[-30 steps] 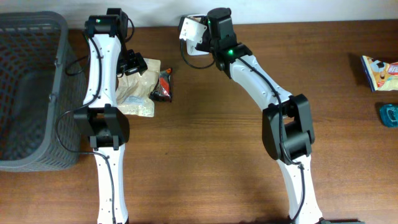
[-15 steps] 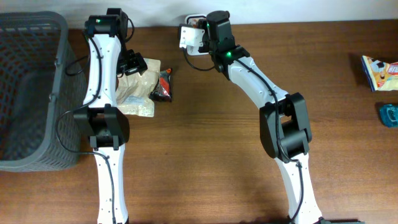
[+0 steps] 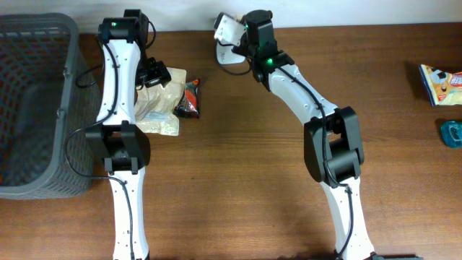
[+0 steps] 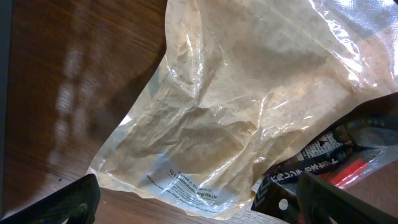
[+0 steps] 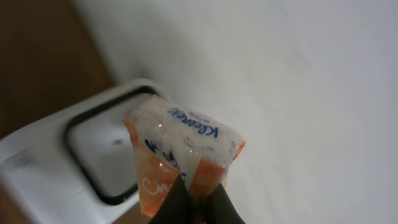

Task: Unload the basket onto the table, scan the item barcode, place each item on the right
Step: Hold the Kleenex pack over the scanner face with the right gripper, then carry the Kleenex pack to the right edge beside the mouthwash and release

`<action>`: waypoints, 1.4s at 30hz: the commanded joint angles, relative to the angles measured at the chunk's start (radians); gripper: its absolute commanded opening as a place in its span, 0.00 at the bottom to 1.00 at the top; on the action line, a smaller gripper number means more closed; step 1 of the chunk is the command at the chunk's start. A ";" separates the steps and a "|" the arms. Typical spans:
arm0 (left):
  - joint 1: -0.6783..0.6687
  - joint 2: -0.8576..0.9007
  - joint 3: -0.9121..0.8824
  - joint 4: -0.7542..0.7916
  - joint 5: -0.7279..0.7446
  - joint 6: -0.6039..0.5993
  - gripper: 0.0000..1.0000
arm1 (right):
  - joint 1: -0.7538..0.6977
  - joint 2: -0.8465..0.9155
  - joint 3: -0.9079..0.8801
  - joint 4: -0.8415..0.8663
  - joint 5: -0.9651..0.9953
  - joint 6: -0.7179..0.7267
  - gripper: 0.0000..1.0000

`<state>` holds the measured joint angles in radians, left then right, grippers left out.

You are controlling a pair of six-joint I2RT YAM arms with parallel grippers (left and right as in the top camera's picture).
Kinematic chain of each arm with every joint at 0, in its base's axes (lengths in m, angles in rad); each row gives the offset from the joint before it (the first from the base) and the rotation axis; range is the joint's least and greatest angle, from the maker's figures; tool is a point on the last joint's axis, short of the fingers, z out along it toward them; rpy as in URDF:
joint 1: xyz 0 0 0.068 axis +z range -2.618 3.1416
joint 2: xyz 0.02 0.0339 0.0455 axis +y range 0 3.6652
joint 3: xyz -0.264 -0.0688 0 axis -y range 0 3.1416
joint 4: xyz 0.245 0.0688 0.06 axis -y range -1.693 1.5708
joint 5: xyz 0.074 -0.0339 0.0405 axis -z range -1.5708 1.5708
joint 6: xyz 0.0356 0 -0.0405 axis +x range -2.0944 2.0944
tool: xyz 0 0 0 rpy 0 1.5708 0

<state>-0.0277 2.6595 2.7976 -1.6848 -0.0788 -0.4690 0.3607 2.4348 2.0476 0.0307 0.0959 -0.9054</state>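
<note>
The task is judged to be sitting at the presentation stage. The right end effector is pinching the lower seam of the orange-and-white tissue packet with its jaws nearly closed, holding the packet just ahead of its fingertips and in front of the dark-framed window of the white scanner. Whether a barcode is facing that window cannot be determined, so a read is not yet being confirmed. The left end effector is standing fully wide and gripping nothing, hovering with the clear plastic bag and a dark snack wrapper lying on the desk directly beneath it.
</note>
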 commanded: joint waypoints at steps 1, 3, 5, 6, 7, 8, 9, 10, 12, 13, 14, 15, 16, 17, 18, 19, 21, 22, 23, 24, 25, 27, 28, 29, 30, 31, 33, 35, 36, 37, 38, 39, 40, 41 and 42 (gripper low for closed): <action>0.003 -0.031 0.012 -0.003 0.004 -0.013 0.99 | -0.001 0.003 0.018 0.020 0.181 0.217 0.04; 0.003 -0.031 0.012 -0.003 0.004 -0.013 0.99 | 0.000 -0.002 0.018 0.018 0.217 0.259 0.04; 0.003 -0.031 0.012 -0.003 0.004 -0.013 0.99 | 0.007 -0.005 0.018 0.018 0.270 0.267 0.04; 0.003 -0.031 0.012 -0.003 0.004 -0.013 0.99 | 0.013 -0.005 0.018 0.019 0.306 0.267 0.04; 0.003 -0.031 0.012 -0.003 0.004 -0.013 0.99 | 0.021 -0.005 0.018 0.023 0.346 0.267 0.04; 0.003 -0.031 0.012 -0.003 0.004 -0.013 0.99 | 0.027 -0.005 0.018 0.029 0.364 0.267 0.04; 0.003 -0.031 0.012 -0.003 0.004 -0.013 0.99 | 0.034 -0.005 0.018 0.030 0.356 0.267 0.04; 0.003 -0.031 0.012 -0.003 0.004 -0.013 0.99 | 0.039 -0.005 0.018 0.030 0.329 0.266 0.04; 0.003 -0.031 0.012 -0.003 0.004 -0.013 0.99 | 0.041 -0.005 0.018 0.026 0.227 0.232 0.04; 0.003 -0.031 0.012 -0.003 0.004 -0.013 0.99 | 0.041 -0.005 0.018 0.020 0.168 0.192 0.04; 0.003 -0.031 0.012 -0.003 0.004 -0.013 0.99 | 0.039 -0.005 0.018 0.009 0.104 0.146 0.04; 0.003 -0.031 0.012 -0.003 0.004 -0.013 0.99 | 0.036 -0.005 0.018 -0.002 0.043 0.102 0.04; 0.003 -0.031 0.012 -0.003 0.004 -0.013 0.99 | 0.033 -0.005 0.018 -0.014 -0.009 0.064 0.04; 0.003 -0.031 0.012 -0.003 0.004 -0.013 0.99 | 0.030 -0.005 0.018 -0.026 -0.047 0.043 0.04; 0.003 -0.031 0.012 -0.003 0.004 -0.013 0.99 | 0.029 -0.004 0.018 -0.034 -0.066 0.030 0.04; 0.003 -0.031 0.012 -0.003 0.004 -0.013 0.99 | 0.027 -0.003 0.018 -0.040 -0.076 0.017 0.04; 0.003 -0.031 0.012 -0.003 0.004 -0.013 0.99 | 0.025 -0.002 0.018 -0.058 -0.099 -0.018 0.04; 0.003 -0.031 0.012 -0.003 0.004 -0.013 0.99 | 0.025 0.000 0.017 -0.068 -0.109 -0.042 0.04; 0.003 -0.031 0.012 -0.003 0.004 -0.013 0.99 | 0.025 0.002 0.017 -0.077 -0.111 -0.070 0.04; 0.003 -0.031 0.012 -0.003 0.004 -0.013 0.99 | 0.025 0.005 0.017 -0.084 -0.111 -0.103 0.04; 0.003 -0.031 0.012 -0.003 0.004 -0.013 0.99 | 0.025 0.008 0.017 -0.085 -0.110 -0.117 0.04; 0.003 -0.031 0.012 -0.003 0.004 -0.013 0.99 | 0.024 0.011 0.017 -0.087 -0.110 -0.119 0.04; 0.003 -0.031 0.012 -0.003 0.004 -0.013 0.99 | 0.024 0.012 0.017 -0.087 -0.110 -0.119 0.04; 0.003 -0.031 0.012 -0.003 0.004 -0.013 0.99 | 0.024 0.012 0.017 -0.087 -0.111 -0.119 0.04; 0.003 -0.031 0.012 -0.003 0.004 -0.013 0.99 | 0.024 0.012 0.017 -0.086 -0.111 -0.119 0.04; 0.003 -0.031 0.012 -0.003 0.004 -0.013 0.99 | 0.024 0.012 0.017 -0.081 -0.110 -0.118 0.04; 0.003 -0.031 0.012 -0.003 0.004 -0.013 0.99 | 0.024 0.012 0.017 -0.054 -0.087 -0.088 0.04; 0.003 -0.031 0.012 -0.003 0.004 -0.013 0.99 | 0.024 0.008 0.018 0.037 0.015 0.033 0.04; 0.003 -0.031 0.012 -0.003 0.004 -0.013 0.99 | 0.024 0.005 0.018 0.079 0.068 0.103 0.04; 0.003 -0.031 0.012 -0.003 0.004 -0.013 0.99 | 0.018 -0.014 0.018 0.132 0.143 0.218 0.04; 0.003 -0.031 0.012 -0.003 0.004 -0.013 0.99 | 0.010 -0.031 0.018 0.135 0.157 0.262 0.04; 0.003 -0.031 0.012 -0.003 0.004 -0.013 0.99 | 0.001 -0.049 0.018 0.127 0.157 0.306 0.04; 0.003 -0.031 0.012 -0.003 0.004 -0.013 0.99 | -0.013 -0.072 0.018 0.114 0.160 0.358 0.04; 0.003 -0.031 0.012 -0.003 0.004 -0.013 0.99 | -0.038 -0.104 0.018 0.093 0.186 0.441 0.04; 0.003 -0.031 0.012 -0.003 0.004 -0.013 0.99 | -0.057 -0.126 0.018 0.068 0.208 0.494 0.04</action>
<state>-0.0273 2.6595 2.7976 -1.6863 -0.0788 -0.4694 0.3721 2.4275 2.0472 0.1379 0.1852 -0.6926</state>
